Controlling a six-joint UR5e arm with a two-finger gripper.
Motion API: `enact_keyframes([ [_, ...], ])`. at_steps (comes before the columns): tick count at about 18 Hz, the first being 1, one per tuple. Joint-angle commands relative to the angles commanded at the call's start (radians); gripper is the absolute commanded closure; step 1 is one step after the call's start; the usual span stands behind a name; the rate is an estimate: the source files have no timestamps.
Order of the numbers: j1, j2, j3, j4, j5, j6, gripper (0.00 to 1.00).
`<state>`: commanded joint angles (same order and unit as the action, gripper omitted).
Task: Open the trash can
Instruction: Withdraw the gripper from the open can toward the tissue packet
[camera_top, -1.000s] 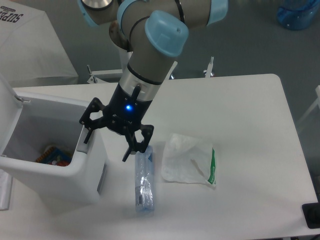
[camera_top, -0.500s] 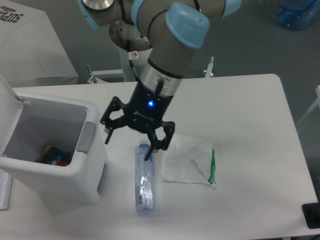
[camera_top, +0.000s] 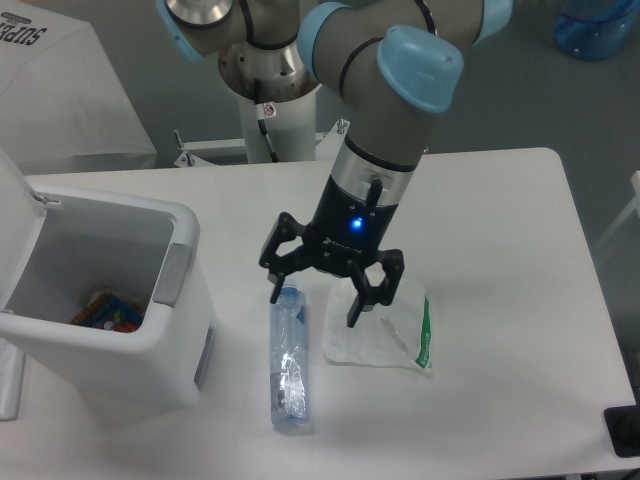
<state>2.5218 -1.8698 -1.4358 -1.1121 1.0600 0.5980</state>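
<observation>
The trash can (camera_top: 150, 345), a large white boxy bin, stands at the table's left with its lid (camera_top: 15, 215) swung up and back. Its inside is exposed, and a colourful item (camera_top: 105, 310) lies at the bottom. A grey tab (camera_top: 174, 273) shows on its right rim. My gripper (camera_top: 316, 297) hangs open to the right of the bin, well apart from it. Its fingers point down with nothing between them, above the gap between a clear plastic bottle (camera_top: 286, 362) and a white plastic bag (camera_top: 380, 322).
The crushed clear bottle lies lengthwise on the white table (camera_top: 500, 220) just right of the bin. The white bag with a green edge lies right of the bottle. A dark object (camera_top: 624, 432) sits at the table's front right corner.
The arm has swung to the right, carrying the open gripper from the bin's right rim to above the bottle and bag. The bin stays open.
</observation>
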Motion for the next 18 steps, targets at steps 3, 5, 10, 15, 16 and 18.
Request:
enact_keyframes([
  [3,0.002,-0.023,0.003,0.000,0.009,0.069,0.00],
  [5,0.002,-0.043,0.024,-0.005,0.029,0.078,0.00],
  [10,-0.011,-0.086,0.061,-0.002,0.078,0.082,0.00],
  [15,-0.011,-0.097,0.064,-0.005,0.104,0.123,0.00],
  [16,-0.011,-0.100,0.063,-0.005,0.142,0.135,0.00],
  [18,-0.023,-0.126,0.072,-0.006,0.216,0.176,0.00],
])
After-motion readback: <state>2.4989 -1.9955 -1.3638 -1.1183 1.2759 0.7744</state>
